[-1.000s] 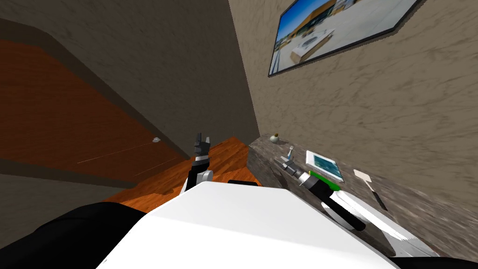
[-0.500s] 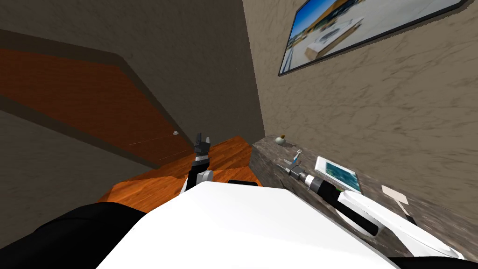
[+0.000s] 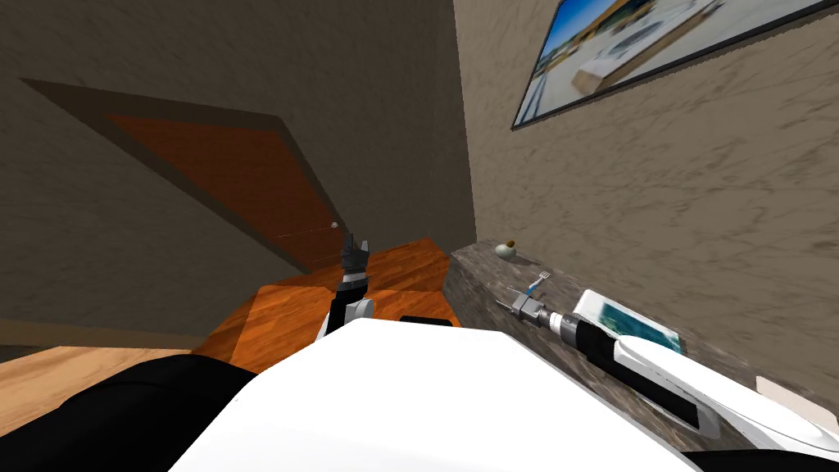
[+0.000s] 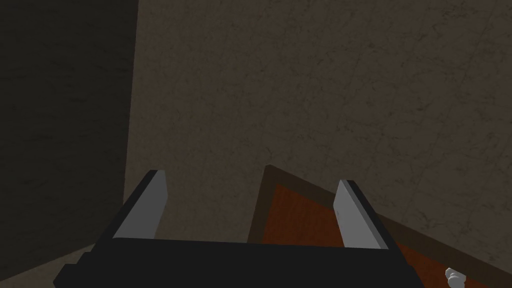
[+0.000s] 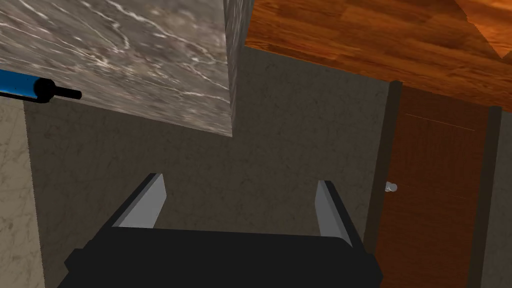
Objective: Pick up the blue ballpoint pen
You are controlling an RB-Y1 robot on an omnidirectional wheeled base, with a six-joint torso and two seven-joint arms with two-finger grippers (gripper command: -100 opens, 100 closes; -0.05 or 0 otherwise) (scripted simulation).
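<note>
1. On the marbled grey worktop [image 3: 479,277] along the wall to my right lay the blue ballpoint pen [image 3: 536,285]. It sat between a small round pale vase [image 3: 507,249] near the worktop's far end and a white-framed picture [image 3: 627,321] lying flat nearer to me
2. The right gripper [image 3: 508,298] hung over the worktop just beside the pen's near end, on the side of the front edge. Whether it touched the pen could not be told from the head view
3. In the right wrist view its fingers [image 5: 145,200] stood wide apart with nothing between them. The pen showed there as a blue barrel with a black tip, lying on the worktop's top face off to one side of the gripper. It was clear of both fingers, and the rest of the barrel was cut off at the picture's edge
4. The left gripper [image 3: 354,251] was held up over the wood floor [image 3: 393,283], well apart from the worktop. Its fingers [image 4: 150,200] were parted and empty
5. A brown door [image 3: 238,176] with a pale knob [image 3: 333,224] stood in the wall ahead. A large framed landscape [image 3: 655,49] hung on the wall above the worktop
6. A flat beige item [image 3: 777,388] lay toward the worktop's near end, partly behind the right forearm; its kind could not be told
</note>
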